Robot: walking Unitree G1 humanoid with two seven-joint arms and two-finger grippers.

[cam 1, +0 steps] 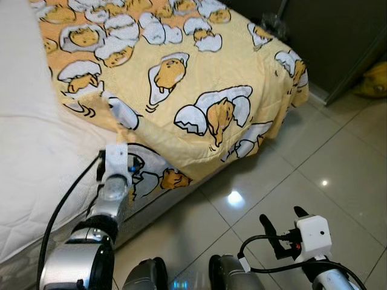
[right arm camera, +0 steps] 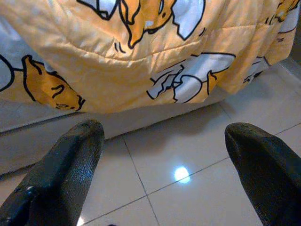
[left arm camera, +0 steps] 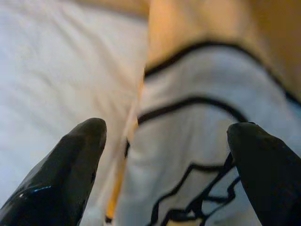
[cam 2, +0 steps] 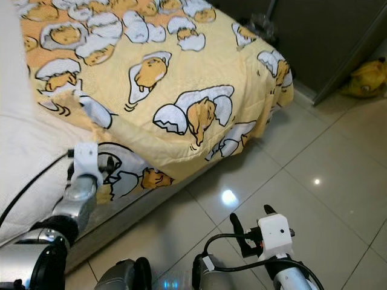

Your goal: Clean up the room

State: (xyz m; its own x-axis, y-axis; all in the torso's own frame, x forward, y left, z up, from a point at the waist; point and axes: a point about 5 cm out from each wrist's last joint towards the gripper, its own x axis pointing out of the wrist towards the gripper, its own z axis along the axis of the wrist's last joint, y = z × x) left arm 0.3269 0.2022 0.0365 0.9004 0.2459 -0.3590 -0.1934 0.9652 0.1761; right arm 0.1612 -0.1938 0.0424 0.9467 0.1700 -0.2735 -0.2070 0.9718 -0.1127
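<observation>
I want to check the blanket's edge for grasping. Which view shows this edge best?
The left wrist view: the yellow blanket edge lies between the open left gripper fingers. Eye views show most of the blanket; the right wrist view shows its hanging side.

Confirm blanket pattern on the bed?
Yellow blanket with cartoon egg-yolk characters in white shells; clearest in left eye view.

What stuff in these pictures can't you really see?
- The yellow thing on the floor by the dark wall: the head view's edge cuts it off.
- The left gripper tips: the head view hides them behind its white wrist.
- The blanket print in the left wrist view: blurred, too close.
- The mattress top: cut off by the edge.
</observation>
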